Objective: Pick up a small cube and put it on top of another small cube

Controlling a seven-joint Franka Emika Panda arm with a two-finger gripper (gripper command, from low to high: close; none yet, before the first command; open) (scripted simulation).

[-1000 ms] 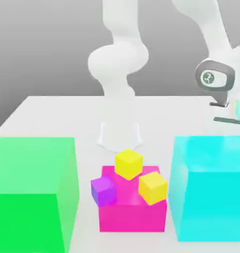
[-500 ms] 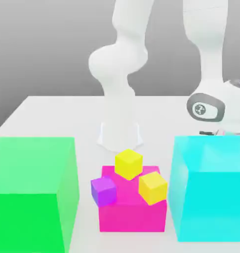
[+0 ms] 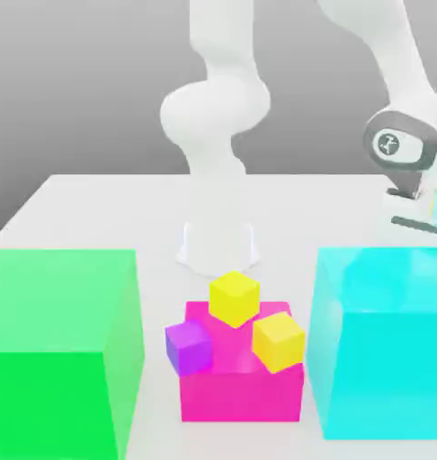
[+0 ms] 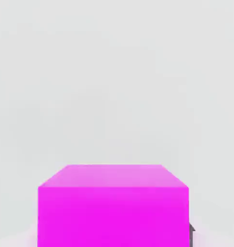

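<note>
I am holding my white arm (image 3: 224, 108) bent high over the white table (image 3: 96, 211), its thick base column rising from the middle of the far side and its upper links sweeping across toward the exterior view's right, where my wrist, marked by a grey ring with a round emblem, is hanging above the big cyan block (image 3: 384, 341); my gripper (image 3: 420, 211) is sitting just past that block's far top edge, partly cut off by the frame, and I cannot tell whether it is spread or pressed together. The small purple cube (image 3: 189, 347) is resting low against the near corner of the magenta block (image 3: 242, 382), on the exterior view's left of it, well apart from my wrist and untouched. Two small yellow cubes are sharing that magenta block: one (image 3: 235, 298) is perching tilted on its top at the back, the other (image 3: 279, 340) is leaning at its front corner on the exterior view's right. A large green block (image 3: 60, 350) is standing at the exterior view's left. My hand view is looking onto a magenta block (image 4: 114, 205) against pale ground
</note>
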